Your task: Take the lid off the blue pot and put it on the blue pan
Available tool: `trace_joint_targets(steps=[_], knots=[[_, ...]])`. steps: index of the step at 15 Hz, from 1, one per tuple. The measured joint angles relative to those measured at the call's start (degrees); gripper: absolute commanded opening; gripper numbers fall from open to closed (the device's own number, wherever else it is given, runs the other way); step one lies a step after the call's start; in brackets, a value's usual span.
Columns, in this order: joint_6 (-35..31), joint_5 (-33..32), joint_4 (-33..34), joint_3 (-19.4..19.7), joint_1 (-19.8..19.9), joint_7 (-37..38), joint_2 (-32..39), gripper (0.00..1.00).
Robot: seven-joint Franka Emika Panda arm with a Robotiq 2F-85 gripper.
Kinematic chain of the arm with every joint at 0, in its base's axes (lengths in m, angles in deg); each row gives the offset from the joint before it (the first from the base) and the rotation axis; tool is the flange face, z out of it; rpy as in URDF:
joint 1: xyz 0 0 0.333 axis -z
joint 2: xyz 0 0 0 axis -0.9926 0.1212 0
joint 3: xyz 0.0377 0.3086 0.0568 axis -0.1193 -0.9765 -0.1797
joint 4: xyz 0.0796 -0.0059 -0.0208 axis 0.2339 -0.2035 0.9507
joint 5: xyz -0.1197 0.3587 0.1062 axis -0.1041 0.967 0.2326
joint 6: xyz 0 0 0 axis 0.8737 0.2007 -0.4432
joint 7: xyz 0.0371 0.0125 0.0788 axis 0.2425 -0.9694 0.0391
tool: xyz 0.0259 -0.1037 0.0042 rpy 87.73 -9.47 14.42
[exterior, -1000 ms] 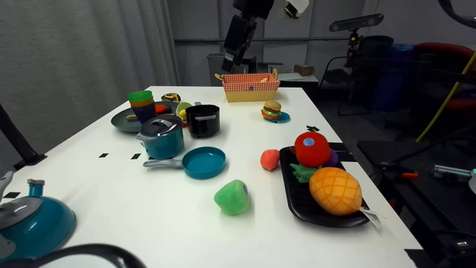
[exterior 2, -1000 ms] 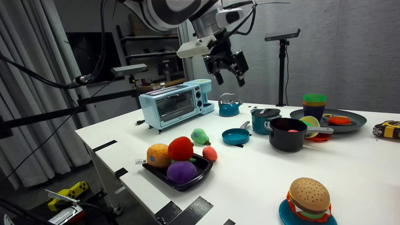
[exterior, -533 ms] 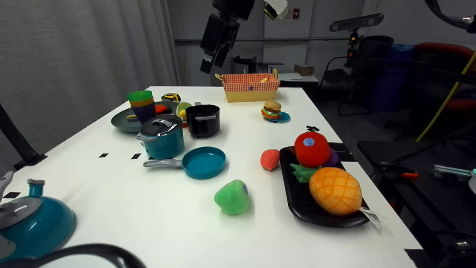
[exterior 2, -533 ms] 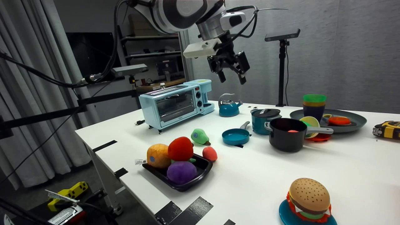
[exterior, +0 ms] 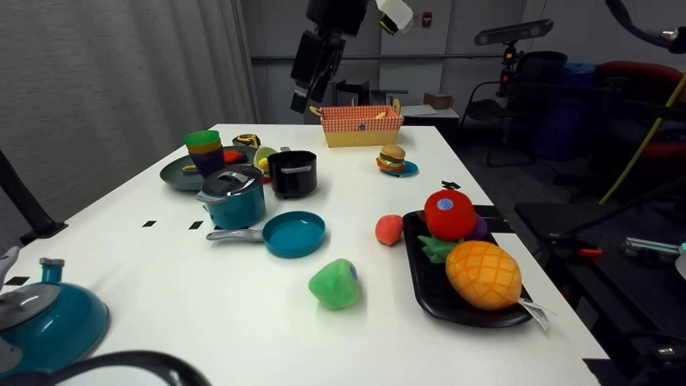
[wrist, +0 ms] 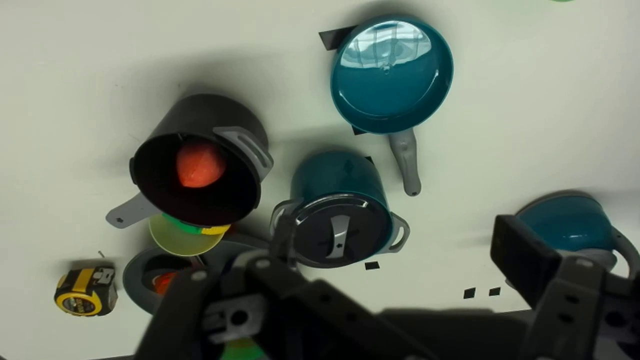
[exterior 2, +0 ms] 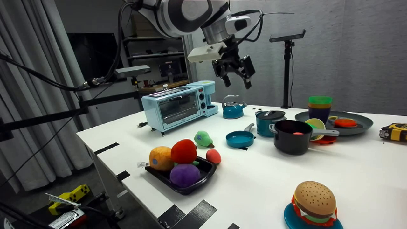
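Note:
The dark lid (exterior: 222,185) with a grey strip-like grip sits on the teal blue pot (exterior: 239,212); lid (exterior 2: 276,115) and pot (exterior 2: 264,128) also show in an exterior view. In the wrist view the lid (wrist: 312,235) lies flat on the pot (wrist: 337,172), beside the left finger in the picture. The shallow blue pan (exterior: 295,234) stands next to the pot, empty; it also shows in the wrist view (wrist: 390,97). My gripper (exterior 2: 237,82) is open and empty, high above the table; in the wrist view its fingers (wrist: 400,245) are wide apart.
A black pot (exterior 2: 291,140) with a red item inside stands close beside the blue pot. Behind are a grey plate (exterior 2: 362,122) and stacked cups (exterior 2: 319,106). A teal kettle (exterior 2: 233,111), a toaster oven (exterior 2: 178,108), a green pear (exterior: 335,284) and a fruit tray (exterior: 423,284) stand around.
My gripper has moved left in an exterior view and slightly right in an exterior view, then down a little. It stays open. The lid, pot and pan have not moved.

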Motion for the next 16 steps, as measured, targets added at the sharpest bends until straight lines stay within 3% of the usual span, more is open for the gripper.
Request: trace_joint_targets(steps=[7,16], knots=[[-6.8,-3.3,2.7,0.6,0.1,6.7,8.4,1.00],[-9.4,-5.2,16.7,1.7,-0.6,13.7,21.4,1.00]])
